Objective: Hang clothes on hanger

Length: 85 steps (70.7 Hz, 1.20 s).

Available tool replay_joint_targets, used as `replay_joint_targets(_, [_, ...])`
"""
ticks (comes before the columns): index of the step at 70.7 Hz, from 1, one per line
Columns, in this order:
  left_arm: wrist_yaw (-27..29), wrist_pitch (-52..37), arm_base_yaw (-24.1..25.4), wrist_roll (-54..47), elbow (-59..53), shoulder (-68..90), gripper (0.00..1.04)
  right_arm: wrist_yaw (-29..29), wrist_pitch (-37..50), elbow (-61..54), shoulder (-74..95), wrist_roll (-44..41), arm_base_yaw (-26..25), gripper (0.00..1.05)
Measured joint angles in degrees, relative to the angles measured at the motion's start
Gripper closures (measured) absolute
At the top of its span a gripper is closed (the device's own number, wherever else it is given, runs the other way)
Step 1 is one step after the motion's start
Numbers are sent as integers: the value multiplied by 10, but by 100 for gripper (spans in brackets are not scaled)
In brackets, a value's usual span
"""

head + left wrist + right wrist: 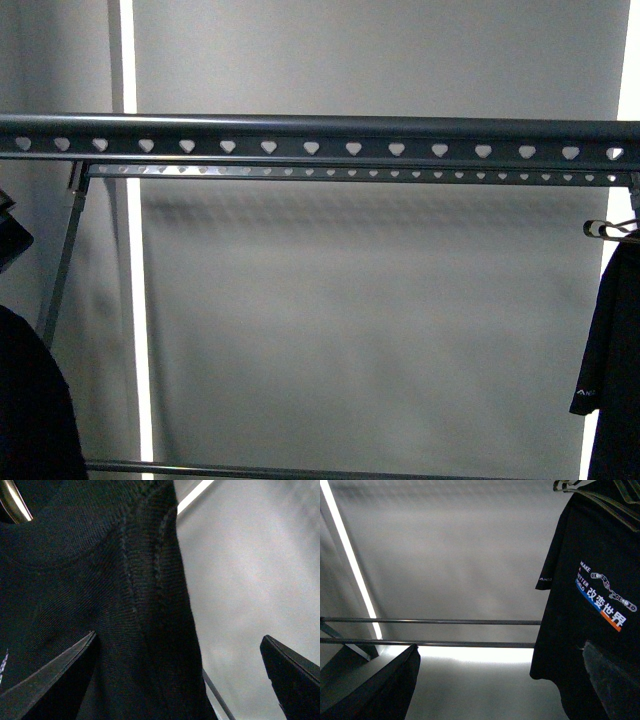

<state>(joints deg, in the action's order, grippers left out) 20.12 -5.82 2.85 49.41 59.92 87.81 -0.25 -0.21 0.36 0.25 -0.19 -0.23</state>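
Observation:
The rack's dark grey top rail point(320, 137) with heart-shaped holes crosses the front view; a slanted leg point(62, 265) drops at the left. The black printed T-shirt point(590, 595) hangs on a wire hanger point(600, 495) in the right wrist view, showing its white robot-arm graphic, lettering and blue-orange stripe. Its sleeve point(610, 350) shows at the front view's right edge under a hanger hook point(608, 229). My right gripper point(500, 680) is open beside the shirt's lower hem. My left gripper point(180, 675) is open, with a plain black garment point(100, 595) lying between its fingers.
A black garment point(30, 400) hangs at the front view's left edge. Two lower rack bars point(430, 632) run across the right wrist view. A grey wall with a bright vertical light strip point(135, 300) stands behind the rack.

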Motion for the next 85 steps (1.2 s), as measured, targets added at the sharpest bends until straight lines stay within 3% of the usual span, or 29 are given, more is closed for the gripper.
replay_joint_targets(24, [-11,50,0,-9,58,44,68,0,0,0,0,0,0,7])
replay_joint_targets(31, [-44,54,2,-14,21,6,88,0,0,0,0,0,0,7])
replay_joint_targets(37, [-75,56,7,-14,-22,-28,96,0,0,0,0,0,0,7])
replay_joint_targets(46, [-154,70,15,-51,-99,-94,100,0,0,0,0,0,0,7])
replay_joint_targets(59, [-285,122,23,-188,-167,-182,101,0,0,0,0,0,0,7])
replay_joint_targets(74, [-501,191,20,-474,-181,-263,101,0,0,0,0,0,0,7])
replay_joint_targets(85, [-636,150,51,-723,-133,-224,101,0,0,0,0,0,0,7])
